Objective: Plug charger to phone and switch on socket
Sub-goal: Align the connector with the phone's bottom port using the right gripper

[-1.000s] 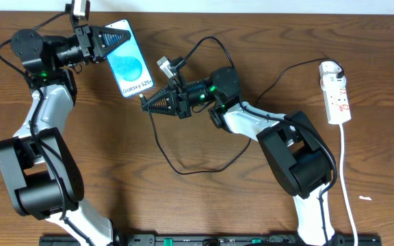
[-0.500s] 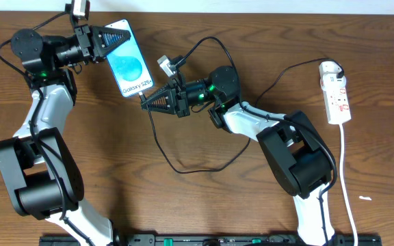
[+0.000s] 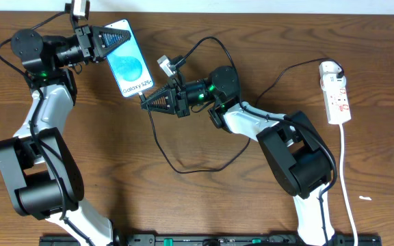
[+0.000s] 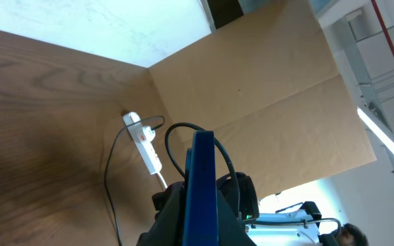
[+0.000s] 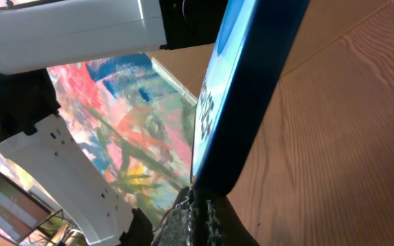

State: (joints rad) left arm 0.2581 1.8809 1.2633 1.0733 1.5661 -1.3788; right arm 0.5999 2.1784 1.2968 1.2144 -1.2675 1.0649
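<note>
The phone [image 3: 128, 63] with its blue screen and "Galaxy S25" text is held by its top end in my left gripper [image 3: 112, 35], which is shut on it. In the left wrist view the phone [image 4: 202, 184] shows edge-on between the fingers. My right gripper [image 3: 148, 101] is shut on the charger's plug tip, right at the phone's bottom edge. In the right wrist view the tip [image 5: 198, 202] touches the phone's bottom end [image 5: 241, 102]. The black charger cable [image 3: 183, 164] loops across the table to the white socket [image 3: 337, 92] at the far right.
The socket's white cord [image 3: 347, 184] runs down the right side toward the front edge. The cable [image 3: 211, 42] also passes under the right arm. A cardboard wall [image 4: 265, 89] stands at the table's right end. The socket also shows in the left wrist view [image 4: 142, 140].
</note>
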